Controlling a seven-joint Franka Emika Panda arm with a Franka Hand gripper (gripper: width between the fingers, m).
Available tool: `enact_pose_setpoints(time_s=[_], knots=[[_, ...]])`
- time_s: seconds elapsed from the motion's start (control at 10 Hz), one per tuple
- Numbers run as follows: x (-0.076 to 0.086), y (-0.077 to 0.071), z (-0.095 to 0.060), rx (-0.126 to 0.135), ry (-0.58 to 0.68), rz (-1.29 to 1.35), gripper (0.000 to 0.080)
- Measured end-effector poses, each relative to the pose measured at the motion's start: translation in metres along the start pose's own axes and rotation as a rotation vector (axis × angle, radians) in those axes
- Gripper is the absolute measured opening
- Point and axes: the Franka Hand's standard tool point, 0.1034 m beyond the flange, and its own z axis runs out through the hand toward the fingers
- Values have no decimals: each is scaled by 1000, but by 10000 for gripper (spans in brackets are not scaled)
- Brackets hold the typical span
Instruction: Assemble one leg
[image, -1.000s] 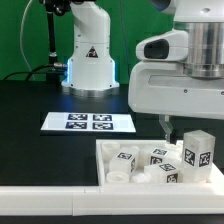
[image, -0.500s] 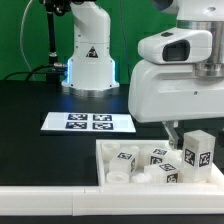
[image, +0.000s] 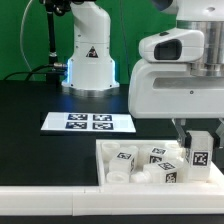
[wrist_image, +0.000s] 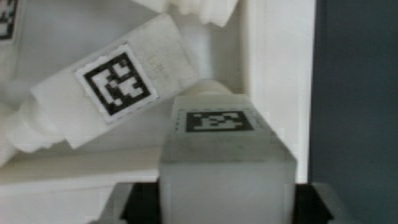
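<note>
The leg (image: 200, 152), a small white oblong block with a square tag, stands upright at the right end of the white walled tray (image: 104, 160). My gripper (image: 192, 132) has come down over its top. In the wrist view the leg (wrist_image: 226, 150) fills the space between my two dark fingers (wrist_image: 146, 196), which press against both of its sides; the gripper (wrist_image: 228, 205) is shut on it. Several other tagged white parts (image: 156, 158) lie in the tray beside it, one of which shows in the wrist view (wrist_image: 111, 88).
The marker board (image: 88, 122) lies flat on the black table at the exterior view's left of the tray. A white robot base (image: 88, 55) stands behind it. The tray's near wall (image: 150, 186) runs along the table's front.
My gripper has closed on the leg and now holds it between the fingers. The leg still stands in the tray.
</note>
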Motion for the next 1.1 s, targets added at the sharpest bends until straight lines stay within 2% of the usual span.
enact_pose_setpoints(time_s=[0.6, 0.8, 1.0, 1.1], knots=[[0, 1, 1, 1, 5, 1089, 287], [-1, 0, 1, 1, 8, 1266, 287], [-1, -1, 1, 8, 1, 1300, 287], [-1, -1, 1, 4, 3, 1193, 525]])
